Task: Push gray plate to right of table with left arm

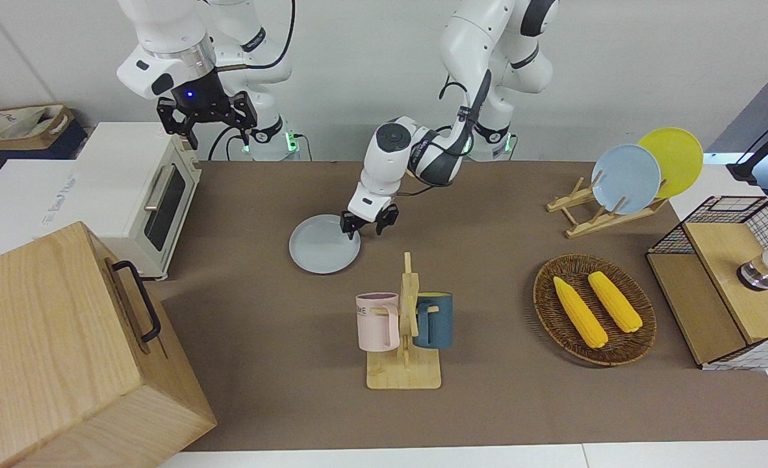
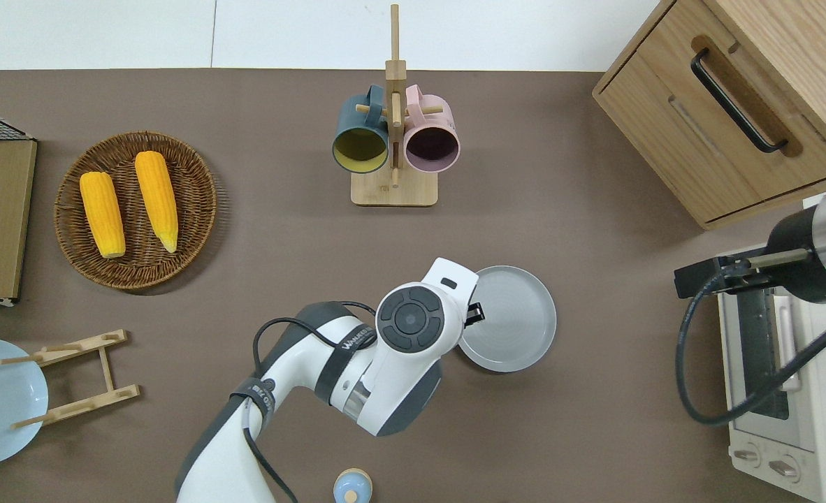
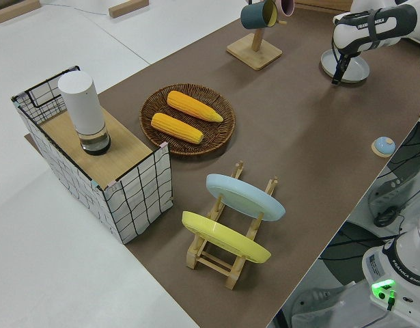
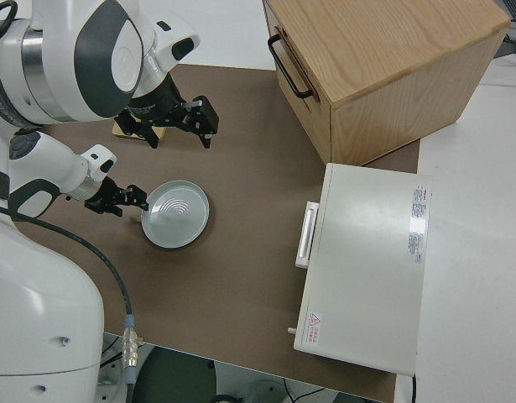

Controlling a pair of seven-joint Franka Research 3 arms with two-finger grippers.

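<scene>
Left claw point(image 1: 368, 225), its 2 fingers spread, sits low at the gray plate point(image 1: 322, 255)'s rim, on the edge toward the left arm's end. The plate lies flat on the surface point(image 1: 488, 403), nearer the robots than the mug rack point(image 1: 405, 338). Right arm parked.

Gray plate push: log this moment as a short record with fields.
plate: gray plate flat on the table, nearer to the robots than the mug rack
left gripper: low at the plate's rim on the side toward the left arm's end, fingers open
right arm: parked
toward the right arm's end: toaster oven and wooden cabinet
plate's path toward that end: bare tabletop up to the oven
</scene>
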